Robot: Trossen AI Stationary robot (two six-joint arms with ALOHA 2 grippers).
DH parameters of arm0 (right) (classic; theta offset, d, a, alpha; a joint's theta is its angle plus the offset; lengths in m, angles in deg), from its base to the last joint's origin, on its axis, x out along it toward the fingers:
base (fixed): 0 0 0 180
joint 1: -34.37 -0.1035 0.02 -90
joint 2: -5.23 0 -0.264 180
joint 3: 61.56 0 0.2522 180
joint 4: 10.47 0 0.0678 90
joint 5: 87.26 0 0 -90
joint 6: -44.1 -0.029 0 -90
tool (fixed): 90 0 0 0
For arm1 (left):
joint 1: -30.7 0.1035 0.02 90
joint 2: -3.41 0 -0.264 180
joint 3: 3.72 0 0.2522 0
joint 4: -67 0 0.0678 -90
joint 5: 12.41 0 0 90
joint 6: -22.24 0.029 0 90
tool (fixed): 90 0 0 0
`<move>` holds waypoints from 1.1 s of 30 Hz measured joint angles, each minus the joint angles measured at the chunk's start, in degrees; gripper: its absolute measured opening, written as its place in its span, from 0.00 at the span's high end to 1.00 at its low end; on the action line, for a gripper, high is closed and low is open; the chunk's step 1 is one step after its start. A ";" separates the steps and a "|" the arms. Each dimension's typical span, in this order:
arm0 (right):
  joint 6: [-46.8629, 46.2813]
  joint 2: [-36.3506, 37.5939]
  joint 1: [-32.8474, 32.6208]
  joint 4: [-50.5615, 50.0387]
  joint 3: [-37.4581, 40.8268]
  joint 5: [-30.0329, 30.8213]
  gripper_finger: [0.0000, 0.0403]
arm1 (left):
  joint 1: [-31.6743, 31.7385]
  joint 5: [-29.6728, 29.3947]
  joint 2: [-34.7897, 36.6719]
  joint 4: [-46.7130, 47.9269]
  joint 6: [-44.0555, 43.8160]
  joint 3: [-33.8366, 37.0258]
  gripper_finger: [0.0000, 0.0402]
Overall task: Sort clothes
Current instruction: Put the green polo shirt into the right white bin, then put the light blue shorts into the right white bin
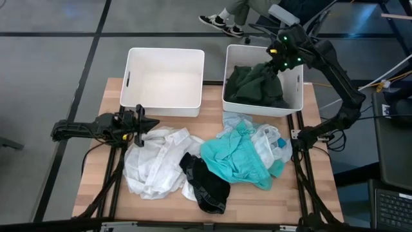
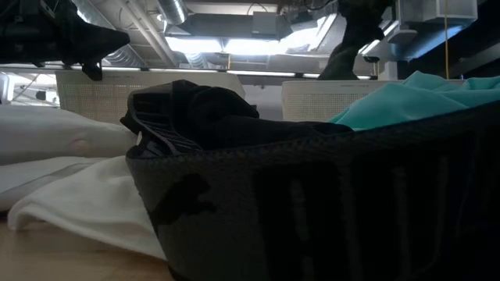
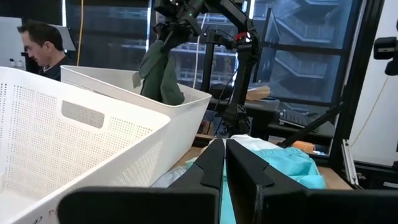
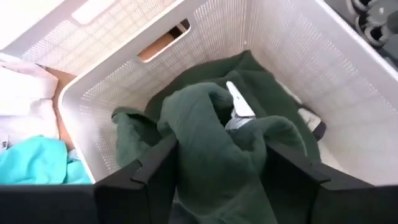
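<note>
My right claw (image 4: 219, 163) hangs over the right-hand white bin (image 1: 297, 82), its two fingers spread partway with a bunched fold of the dark green garment (image 4: 214, 140) pinched between them. In the left wrist view that cloth dangles from the claw as a long strip, its long axis near vertical, the lower end dropping behind the bin's rim. The rest of the garment lies heaped on the bin floor directly under the claw, so I judge the coming move turns on that: the cloth already sits plumb over its bin, and letting go should drop it straight in. I think the hanging part clears the bin walls, though the wrist view is too crowded for me to be sure.

Outward from there, the unsorted clothes lie on the surface in front of the bins: a teal garment (image 1: 235, 158) nearest the right arm, a pale blue piece (image 1: 269, 138) just beside it, a black garment (image 1: 205, 185) at the front, a white heap (image 1: 154, 161) to the left.

My left claw (image 1: 147, 122) waits closed and empty, just above the white heap's edge, in front of the bare left bin (image 1: 132, 64). It is clearly nearer the white clothes.
</note>
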 joint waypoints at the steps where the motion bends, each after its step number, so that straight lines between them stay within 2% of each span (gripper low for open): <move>1: 0.13 -0.03 0.00 0.77 -0.01 0.72 0.48 | -0.01 0.00 -0.01 -0.01 -0.02 0.00 0.98; 4: 0.50 -0.28 0.04 3.43 0.02 1.60 0.46 | 0.00 0.00 -0.01 0.00 -0.07 0.00 0.98; 8: 0.88 -0.76 0.04 5.50 0.02 2.03 0.37 | -0.02 0.00 0.00 0.00 -0.17 0.00 0.98; 13: 1.03 -1.13 0.02 5.45 -0.33 1.99 0.27 | -0.01 0.00 0.00 0.00 -0.20 0.00 0.98; 18: 0.77 -0.29 -1.61 2.41 -3.86 1.12 0.23 | -0.01 0.02 0.00 -0.02 -0.20 0.00 0.98; 21: 0.66 0.68 -5.43 1.08 -4.33 0.45 0.23 | 0.00 0.02 0.00 -0.02 -0.19 0.00 0.98; 26: 0.19 0.84 -15.65 -0.13 -4.06 0.03 0.25 | 0.00 0.02 0.00 0.06 0.24 0.00 0.98; 33: -2.57 0.86 -30.31 4.68 2.76 3.08 0.25 | 0.00 0.00 0.00 0.20 0.23 0.00 0.98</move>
